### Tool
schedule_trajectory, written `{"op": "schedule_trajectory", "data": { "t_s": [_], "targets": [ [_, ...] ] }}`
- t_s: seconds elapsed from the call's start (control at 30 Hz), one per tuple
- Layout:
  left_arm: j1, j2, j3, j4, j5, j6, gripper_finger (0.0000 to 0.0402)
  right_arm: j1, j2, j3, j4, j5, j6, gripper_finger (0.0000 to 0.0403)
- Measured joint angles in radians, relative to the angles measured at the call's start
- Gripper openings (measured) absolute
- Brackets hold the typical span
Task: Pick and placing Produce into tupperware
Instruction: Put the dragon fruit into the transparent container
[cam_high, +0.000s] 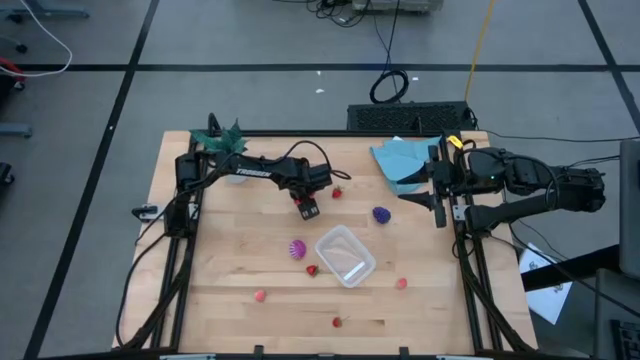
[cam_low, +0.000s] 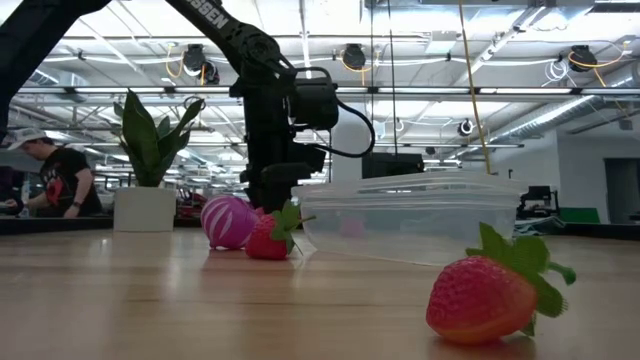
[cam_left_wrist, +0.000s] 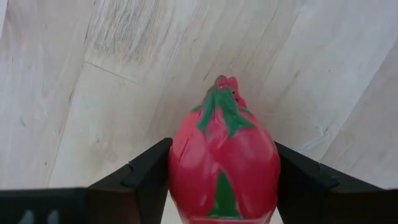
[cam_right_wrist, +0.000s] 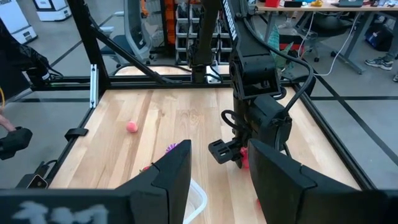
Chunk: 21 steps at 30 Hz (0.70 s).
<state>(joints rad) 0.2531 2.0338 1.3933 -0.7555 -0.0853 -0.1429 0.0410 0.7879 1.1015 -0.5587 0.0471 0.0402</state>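
My left gripper (cam_high: 307, 207) points down over the middle of the table, shut on a larger red piece of produce with green stripes (cam_left_wrist: 224, 165). The clear tupperware (cam_high: 345, 255) stands just nearer and to the right, resting on its base. A magenta striped fruit (cam_high: 296, 249) and a small red berry (cam_high: 312, 270) lie beside the tub's left side. A dark purple fruit (cam_high: 381, 214) lies to its far right. My right gripper (cam_high: 440, 200) hangs open above the table's right edge, holding nothing. My left gripper pinches the red piece by its two bulging sides (cam_left_wrist: 180, 168) between the two fingers (cam_left_wrist: 146, 171). The fingers come from above, pointing down, and the fruit's green-tipped end sticks out past them toward the table. Whether the fruit rests on the wood, I cannot tell.
More small berries lie scattered: one right of the left gripper (cam_high: 337, 192), others near the front edge (cam_high: 260, 295), (cam_high: 336, 321), (cam_high: 401, 283). A green potted plant (cam_high: 220, 138) stands at the far left, a blue cloth (cam_high: 405, 160) at the far right. A person (cam_low: 50, 170) sits beyond the table.
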Motion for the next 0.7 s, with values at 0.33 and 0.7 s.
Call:
{"op": "schedule_trajectory", "data": {
  "t_s": [0.33,0.7],
  "targets": [
    [-0.002,-0.053,0.002,0.001,0.005,0.000,0.0234,0.000,0.000,0.000,0.000,0.000,0.000,0.0151],
    [-0.071,-0.219,0.003,0.002,0.035,-0.061,0.0234,0.000,0.001,0.000,0.001,0.000,-0.002,0.0151]
  ]
}}
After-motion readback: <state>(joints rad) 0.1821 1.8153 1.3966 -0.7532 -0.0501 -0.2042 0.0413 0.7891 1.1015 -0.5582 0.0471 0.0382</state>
